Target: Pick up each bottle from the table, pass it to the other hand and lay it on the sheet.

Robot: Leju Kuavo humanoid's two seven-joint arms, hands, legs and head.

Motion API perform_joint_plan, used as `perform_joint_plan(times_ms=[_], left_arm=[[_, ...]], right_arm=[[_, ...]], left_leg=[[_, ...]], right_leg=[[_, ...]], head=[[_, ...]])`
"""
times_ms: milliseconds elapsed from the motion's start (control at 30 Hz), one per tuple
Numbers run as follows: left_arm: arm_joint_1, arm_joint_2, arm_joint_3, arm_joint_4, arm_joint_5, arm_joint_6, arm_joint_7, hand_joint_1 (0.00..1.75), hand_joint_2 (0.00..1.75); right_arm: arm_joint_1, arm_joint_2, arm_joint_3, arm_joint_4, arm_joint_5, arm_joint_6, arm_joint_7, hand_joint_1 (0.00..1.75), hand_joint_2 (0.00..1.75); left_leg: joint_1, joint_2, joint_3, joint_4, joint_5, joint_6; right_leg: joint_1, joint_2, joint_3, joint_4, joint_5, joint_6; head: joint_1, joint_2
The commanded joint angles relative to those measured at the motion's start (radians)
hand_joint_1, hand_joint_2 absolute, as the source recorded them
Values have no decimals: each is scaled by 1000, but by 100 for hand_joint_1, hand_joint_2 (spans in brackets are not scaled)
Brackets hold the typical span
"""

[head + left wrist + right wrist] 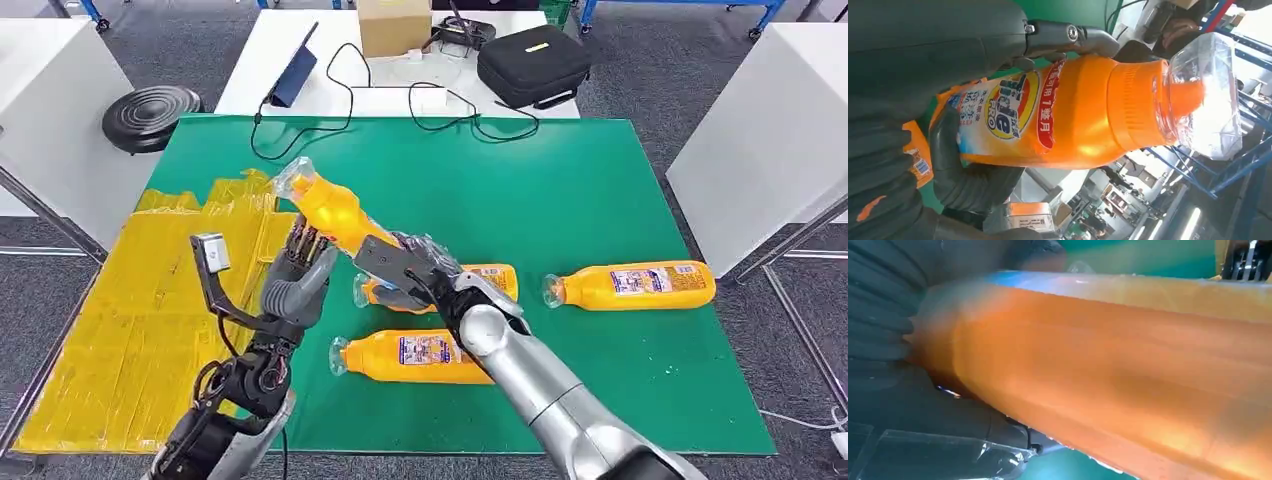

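— While the bottle point(335, 212) hangs in mid-air over the green worktop point(590, 190), tell me who has it.

— I see only my right hand holding it. My right hand point(415, 268) wraps its base end, and my left hand point(300, 275) comes up under its middle. In the left wrist view the left fingers point(968, 177) are open beside the labelled body. Only the right fingers are pinching the bottle; the left are spread.

— Which way does it lie?

— Its long axis runs slantwise, clear cap point(292, 180) up and away toward the yellow sheet point(130, 300), base down toward the right hand. The sheet lies on the left hand's side, so I judge the left is the nearer one to lay it down once the right lets go.

— And the rest?

— Three more bottles lie flat on the worktop: one point(410, 357) below the hands, one point(485, 280) partly behind the right hand, one point(630, 284) well apart to the right.
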State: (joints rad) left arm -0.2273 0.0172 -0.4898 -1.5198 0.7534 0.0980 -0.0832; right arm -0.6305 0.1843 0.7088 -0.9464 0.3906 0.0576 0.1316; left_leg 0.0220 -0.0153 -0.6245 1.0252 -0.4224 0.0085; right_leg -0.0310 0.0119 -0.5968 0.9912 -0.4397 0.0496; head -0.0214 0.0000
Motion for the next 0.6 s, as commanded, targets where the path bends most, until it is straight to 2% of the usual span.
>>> perform_joint_plan(times_ms=[33, 267, 500, 533, 567, 600], left_arm=[[-89, -6, -103, 110, 21, 1, 6, 0, 175], [-98, -9, -53, 96, 33, 23, -21, 0, 175], [-96, -9, -45, 89, 32, 23, -22, 0, 175], [-96, -9, -45, 89, 32, 23, -22, 0, 175], [-95, -14, -42, 86, 44, 15, -18, 0, 175], [-98, -11, -48, 81, 28, 15, -27, 0, 175]], right_arm=[[-65, 36, 150, 74, 55, 0, -20, 175, 175], [-65, 52, 283, 5, 196, -1, -30, 175, 175], [-65, 61, 298, -23, 204, 6, -25, 175, 175], [-65, 61, 298, -23, 204, 6, -25, 175, 175], [-66, 62, 302, -26, 203, 10, -28, 175, 175], [-68, 64, 304, -26, 201, 12, -27, 175, 175]], left_leg=[[0, 2, 5, 0, -1, 1], [0, 1, 1, 0, -1, 0], [1, 2, 1, 0, -1, 1], [2, 3, 5, 0, -2, 1], [1, 0, 0, 0, 0, 1], [1, 0, 2, 0, -1, 1]], right_leg=[[2, -2, 6, -1, -1, -5], [1, 0, 1, 0, -1, -2], [1, 0, 0, 0, -1, -2], [3, 0, 5, -1, -2, -5], [1, -1, 0, 0, -1, -2], [2, -2, 2, 0, -1, -3]], head=[[0, 0], [0, 0], [-1, 0], [0, 0], [0, 0], [0, 0]])
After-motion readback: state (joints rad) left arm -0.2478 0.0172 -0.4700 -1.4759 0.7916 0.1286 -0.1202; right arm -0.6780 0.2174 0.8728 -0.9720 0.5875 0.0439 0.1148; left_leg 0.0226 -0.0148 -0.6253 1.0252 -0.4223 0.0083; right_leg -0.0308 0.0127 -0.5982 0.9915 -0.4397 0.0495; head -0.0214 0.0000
